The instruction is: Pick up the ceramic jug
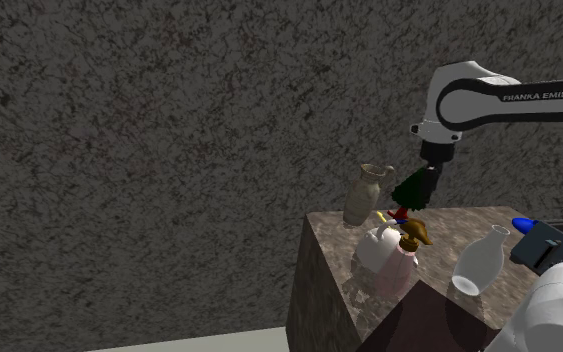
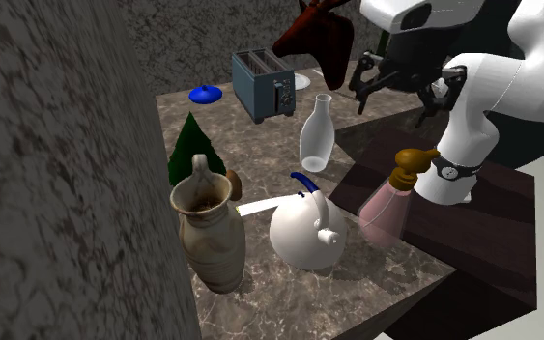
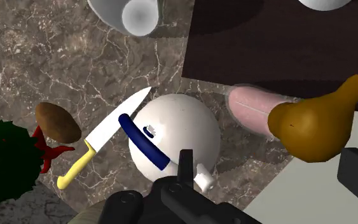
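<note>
The jug [image 2: 210,237] is standing nearest the second exterior view's camera. It is upright on the marble table [image 2: 381,280], tan, with one handle and a dark mouth, and it is sitting close against the rough wall [image 2: 57,174].

The kettle [image 2: 306,232], white with a blue handle, is sitting just to the jug's right in that view, and the two are not touching. A pink spray bottle [image 2: 387,208] with a brown head is standing just right of the kettle, at the table's edge by the dark stand [image 2: 501,222].

A knife [image 3: 110,130] with a yellow handle is lying flat just behind the kettle, and a brown potato [image 3: 58,122] is resting beside the knife on the side away from the kettle. A green cone [image 2: 190,145] is standing behind the jug, toward the wall. A clear vase [image 2: 318,135] is standing farther behind the kettle. A blue-grey toaster [image 2: 265,85] and a blue lid [image 2: 206,94] are sitting well behind it.

The gripper [image 2: 400,92] is hanging in the air above and behind the kettle, well apart from the jug. Its fingers [image 3: 185,167] are spread, clasping nothing, and the wrist view is looking straight down on the kettle.
</note>
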Controlling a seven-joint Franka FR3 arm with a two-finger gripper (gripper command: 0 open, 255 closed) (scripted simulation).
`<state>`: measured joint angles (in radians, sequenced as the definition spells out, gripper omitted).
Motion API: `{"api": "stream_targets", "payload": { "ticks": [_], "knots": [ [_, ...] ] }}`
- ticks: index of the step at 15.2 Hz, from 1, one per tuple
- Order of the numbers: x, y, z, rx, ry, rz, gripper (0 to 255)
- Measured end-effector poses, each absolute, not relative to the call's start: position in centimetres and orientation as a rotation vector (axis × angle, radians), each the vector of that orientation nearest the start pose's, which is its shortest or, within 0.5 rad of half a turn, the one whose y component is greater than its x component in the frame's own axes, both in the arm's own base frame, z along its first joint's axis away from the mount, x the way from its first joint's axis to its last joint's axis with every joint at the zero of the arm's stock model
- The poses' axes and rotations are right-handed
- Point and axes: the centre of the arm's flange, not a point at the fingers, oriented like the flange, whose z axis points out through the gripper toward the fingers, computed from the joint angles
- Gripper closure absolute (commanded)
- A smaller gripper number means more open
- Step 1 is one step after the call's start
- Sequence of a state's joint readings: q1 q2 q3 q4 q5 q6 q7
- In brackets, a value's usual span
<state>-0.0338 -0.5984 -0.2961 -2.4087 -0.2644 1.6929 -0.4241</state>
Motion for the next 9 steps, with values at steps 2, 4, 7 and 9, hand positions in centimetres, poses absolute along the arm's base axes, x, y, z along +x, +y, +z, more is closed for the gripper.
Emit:
{"api": "stream_targets", "payload": {
  "ticks": [2,4,7,9],
  "knots": [
    [34.2,-17.6,49.8,-3.158,-0.394,0.229,0],
    [35.1,-20.0,49.0,-3.156,-0.467,0.209,0],
    [36.6,-23.2,48.3,-3.149,-0.575,0.178,0],
    [38.4,-24.7,47.9,-3.142,-0.648,0.156,0]
  ]
}}
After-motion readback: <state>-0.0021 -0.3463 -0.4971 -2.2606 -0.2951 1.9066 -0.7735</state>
